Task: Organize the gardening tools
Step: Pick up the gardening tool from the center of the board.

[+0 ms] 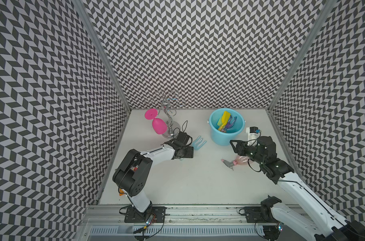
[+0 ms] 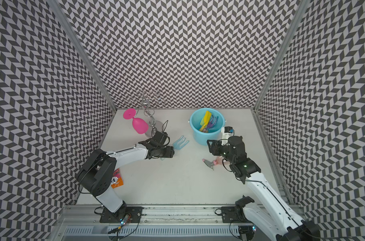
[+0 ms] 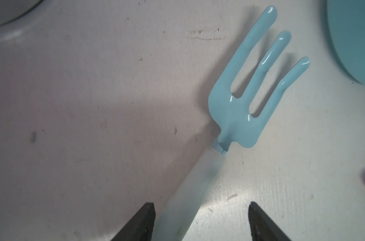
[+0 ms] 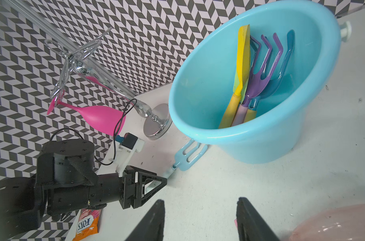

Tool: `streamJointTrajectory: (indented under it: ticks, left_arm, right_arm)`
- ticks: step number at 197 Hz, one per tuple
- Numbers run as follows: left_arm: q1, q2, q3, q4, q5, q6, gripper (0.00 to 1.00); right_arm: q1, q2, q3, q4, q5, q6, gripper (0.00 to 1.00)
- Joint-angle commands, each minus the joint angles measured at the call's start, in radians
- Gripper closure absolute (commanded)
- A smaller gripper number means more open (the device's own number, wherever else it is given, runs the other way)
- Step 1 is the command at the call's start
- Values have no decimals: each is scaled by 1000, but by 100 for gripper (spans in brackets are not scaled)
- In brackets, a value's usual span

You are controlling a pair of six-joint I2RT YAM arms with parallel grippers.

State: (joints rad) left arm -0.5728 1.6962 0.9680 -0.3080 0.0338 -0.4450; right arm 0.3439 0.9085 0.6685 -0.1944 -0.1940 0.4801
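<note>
You see smooth white shells on the long links of the left arm (image 1: 156,153) and the right arm (image 1: 298,187), and rounded black housings (image 1: 133,173) at the joints, one with small screw holes (image 1: 138,188) in a ring. Thin black cables (image 1: 184,125) loop near the wrists, and a white bracket carries a little black camera (image 1: 254,129) with a blue plug. The left gripper (image 3: 201,205) and the right gripper (image 4: 200,199) are matt black with pointed, wedge-like tips, and the black base plates (image 1: 145,215) show screw heads.
</note>
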Motion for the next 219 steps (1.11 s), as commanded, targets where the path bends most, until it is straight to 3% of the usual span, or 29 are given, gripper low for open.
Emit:
streamJointTrajectory:
  ticks: [1,56,96,219]
  left_arm:
    - [-23,23,6,4,-9,9,31]
    - [-113,71,31,-27,-85,15,34]
    - [-162,101,38,-35,-113,10,42]
    - [-216,17,-15,-2,-158,-12,77]
  right_arm:
    - [1,4,12,43,-10,-1,43]
    - [1,13,7,39,-18,2,43]
    - [1,18,10,41,-18,2,44]
    - [2,35,15,53,-30,31,44]
